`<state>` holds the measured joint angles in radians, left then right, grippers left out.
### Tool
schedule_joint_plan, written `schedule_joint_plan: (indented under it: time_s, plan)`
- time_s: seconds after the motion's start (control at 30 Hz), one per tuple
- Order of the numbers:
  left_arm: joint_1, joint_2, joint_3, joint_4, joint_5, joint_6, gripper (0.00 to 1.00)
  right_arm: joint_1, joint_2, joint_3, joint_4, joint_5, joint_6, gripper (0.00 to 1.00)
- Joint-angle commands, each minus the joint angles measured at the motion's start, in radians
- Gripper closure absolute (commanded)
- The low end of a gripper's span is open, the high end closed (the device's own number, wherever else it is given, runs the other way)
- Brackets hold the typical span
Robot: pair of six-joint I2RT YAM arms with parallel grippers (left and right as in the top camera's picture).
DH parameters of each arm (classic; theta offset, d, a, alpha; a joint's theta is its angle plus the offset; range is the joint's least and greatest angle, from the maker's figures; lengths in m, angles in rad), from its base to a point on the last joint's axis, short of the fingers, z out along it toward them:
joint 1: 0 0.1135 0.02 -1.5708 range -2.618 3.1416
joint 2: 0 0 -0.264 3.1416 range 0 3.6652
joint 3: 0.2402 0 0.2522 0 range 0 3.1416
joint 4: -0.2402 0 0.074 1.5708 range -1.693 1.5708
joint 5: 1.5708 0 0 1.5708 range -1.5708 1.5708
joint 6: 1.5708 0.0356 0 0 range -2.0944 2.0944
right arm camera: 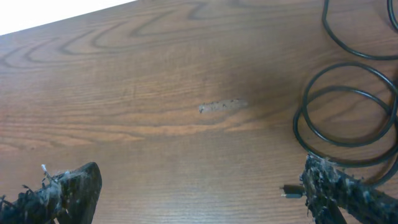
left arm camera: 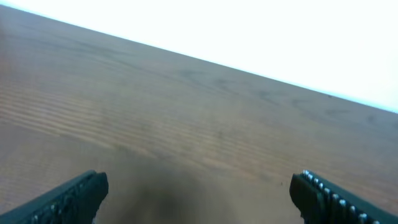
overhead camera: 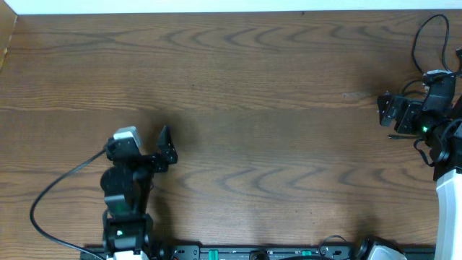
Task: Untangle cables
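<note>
Left claw open over the counter — right claw open, looped black cables beside one finger.

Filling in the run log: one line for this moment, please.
left pincer: open, over table | right pincer: open | cables: looped beside right pincer, ungripped

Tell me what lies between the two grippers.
Overhead view: only bare table between left gripper and right gripper, plus a pale scuff near the right one.

Likely a robotics lab: left arm and right arm at a wood-grain table.
</note>
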<state>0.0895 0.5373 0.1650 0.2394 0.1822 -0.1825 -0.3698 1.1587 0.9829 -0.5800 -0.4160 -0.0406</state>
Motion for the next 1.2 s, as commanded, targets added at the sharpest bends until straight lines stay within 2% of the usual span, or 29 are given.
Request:
schedule_joint_plan:
  time_s: [0.0, 0.07, 0.43, 0.73, 1.17]
  plan:
    - [-0.002, -0.056, -0.098, 0.114, 0.017, 0.002, 0.02, 0.003, 0.0, 0.008, 0.0, -0.002, -0.009, 0.01]
    - [-0.002, -0.084, -0.154, 0.201, 0.017, 0.002, 0.02, 0.003, 0.0, 0.008, 0.0, -0.002, -0.009, 0.01]
    - [-0.011, -0.169, -0.16, 0.156, 0.007, 0.003, 0.02, 0.003, 0.0, 0.008, 0.0, -0.002, -0.009, 0.01]
    - [-0.011, -0.269, -0.16, 0.006, -0.061, 0.002, 0.02, 0.003, 0.0, 0.008, 0.0, -0.002, -0.009, 0.01]
    - [-0.029, -0.523, -0.16, -0.314, -0.15, 0.002, 0.02, 0.003, 0.0, 0.008, 0.0, -0.002, -0.009, 0.01]
